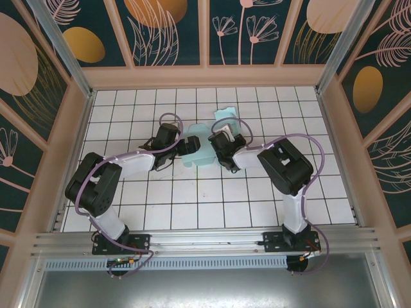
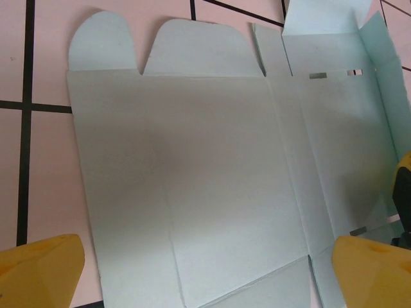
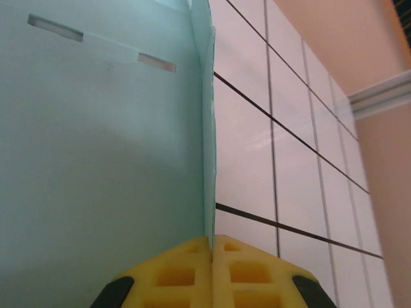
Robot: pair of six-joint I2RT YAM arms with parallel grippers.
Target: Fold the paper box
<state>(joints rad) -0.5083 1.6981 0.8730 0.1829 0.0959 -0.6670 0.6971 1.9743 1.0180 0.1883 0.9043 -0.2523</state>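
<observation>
Since paper box (image 2: 192, 179) looks light and floppy, grip near creases; right fingers (image 3: 186, 276) pinch its edge, left fingers (image 2: 38, 269) open.

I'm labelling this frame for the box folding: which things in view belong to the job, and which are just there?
Job: paper box; right gripper, pinching its edge; left gripper, open over it.
Just there: tiled table; patterned walls.

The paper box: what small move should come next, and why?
Probably lower the left fingers onto the flat panel to pin it. They hang open over the paper box, mostly flat on the table, while the right fingers pinch a raised side panel; pinning would let that panel fold at its crease.
</observation>
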